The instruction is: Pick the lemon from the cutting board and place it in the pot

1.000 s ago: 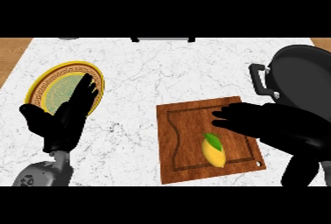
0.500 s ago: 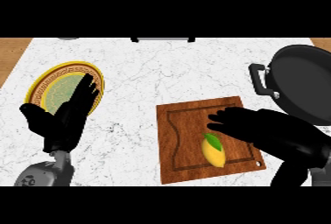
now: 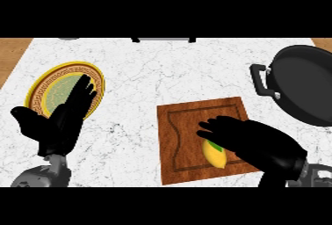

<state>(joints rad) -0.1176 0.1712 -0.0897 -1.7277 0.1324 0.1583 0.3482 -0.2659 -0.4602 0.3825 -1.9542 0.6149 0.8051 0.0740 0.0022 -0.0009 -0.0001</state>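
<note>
The lemon (image 3: 216, 157) lay on the wooden cutting board (image 3: 185, 145), in the near right part of it, with a small green leaf at its far end. My right hand (image 3: 250, 139) was over the lemon and covered its far and right side, so only the near left part of the fruit showed. The fingers of this hand pointed to the left and were a little bent above the lemon, but I could not tell if they already touched it or closed around it.

The cutting board rested on the white marble worktop (image 3: 168, 74), a little right of the middle, and it was turned slightly, with a groove running near its edges. The black pot (image 3: 304, 90) stood to the far right of the board, well apart from the lemon, and one of its handles pointed left toward the middle of the worktop. The right part of the pot was cut by the edge of the view.

On the left side, a round plate (image 3: 45, 85) with a yellow rim and a green centre lay on the worktop. My left hand (image 3: 62, 121) was open with straight fingers, at rest, and it partly covered the near right part of the plate.
</note>
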